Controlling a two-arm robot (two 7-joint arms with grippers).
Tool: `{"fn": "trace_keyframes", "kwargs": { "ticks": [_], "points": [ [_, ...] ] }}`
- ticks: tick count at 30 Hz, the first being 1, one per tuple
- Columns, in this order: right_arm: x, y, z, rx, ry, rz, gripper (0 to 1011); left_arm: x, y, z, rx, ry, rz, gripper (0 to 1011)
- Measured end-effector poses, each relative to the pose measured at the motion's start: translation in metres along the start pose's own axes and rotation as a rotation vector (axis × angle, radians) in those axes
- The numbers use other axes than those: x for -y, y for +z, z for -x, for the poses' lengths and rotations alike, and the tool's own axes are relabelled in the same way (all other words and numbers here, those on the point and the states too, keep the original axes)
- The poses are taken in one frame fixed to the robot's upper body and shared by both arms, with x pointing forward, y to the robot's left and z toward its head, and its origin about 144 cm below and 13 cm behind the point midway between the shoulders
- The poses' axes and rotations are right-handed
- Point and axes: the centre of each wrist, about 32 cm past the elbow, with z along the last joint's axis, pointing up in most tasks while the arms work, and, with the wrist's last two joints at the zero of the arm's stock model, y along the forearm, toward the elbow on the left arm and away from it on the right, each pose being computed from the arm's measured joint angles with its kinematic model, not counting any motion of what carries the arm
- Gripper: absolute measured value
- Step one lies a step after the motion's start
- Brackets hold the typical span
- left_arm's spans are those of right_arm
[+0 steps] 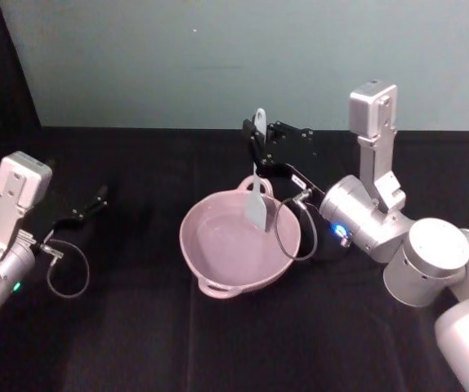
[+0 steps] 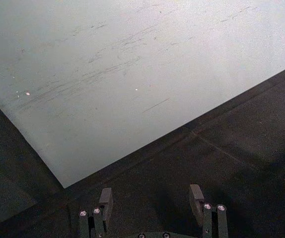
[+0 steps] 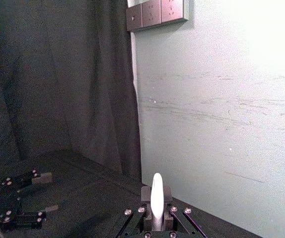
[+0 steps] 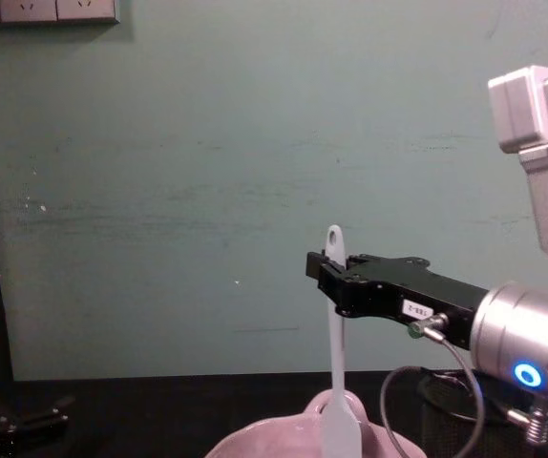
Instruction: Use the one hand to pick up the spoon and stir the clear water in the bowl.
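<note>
Spoon (image 1: pixel 257 206) clamped by right gripper (image 1: pixel 255 143) over bowl (image 1: pixel 189 245) on black cloth (image 1: pixel 136 335), teal wall (image 1: pixel 218 65) behind.

The spoon (image 1: pixel 256 204) stands upright in the bowl (image 1: pixel 187 242), right hand (image 1: pixel 256 141) on its handle.

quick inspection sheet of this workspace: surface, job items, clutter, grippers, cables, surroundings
surface: black cloth table, no spills seen
spoon: white spoon upright, blade down inside the bowl near its far rim
bowl: pink bowl upright at the centre; water inside cannot be made out
clutter: dark mesh-like container by the right wrist, unclear
grippers: right gripper shut on the spoon's handle above the bowl; left gripper open, empty, off to the left
cables: right wrist cable loop hangs by the bowl's rim; left wrist cable loop over the cloth
surroundings: pale green wall, sockets, dark curtain
</note>
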Motion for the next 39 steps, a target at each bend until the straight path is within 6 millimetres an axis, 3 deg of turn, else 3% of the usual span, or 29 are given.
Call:
{"fn": "trace_keyframes", "kwargs": {
  "ticks": [9,19,27,39],
  "points": [
    [0.017,0.003,0.009,0.008,0.022,-0.01,121,0.0,0.0,0.0,0.0,0.0,0.0,1011],
    [0.02,-0.002,0.03,-0.018,0.076,-0.01,121,0.0,0.0,0.0,0.0,0.0,0.0,1011],
    [0.008,-0.007,0.048,-0.038,0.126,-0.016,121,0.0,0.0,0.0,0.0,0.0,0.0,1011],
    [-0.015,-0.009,0.048,-0.046,0.119,-0.026,121,0.0,0.0,0.0,0.0,0.0,0.0,1012]
  ]
}}
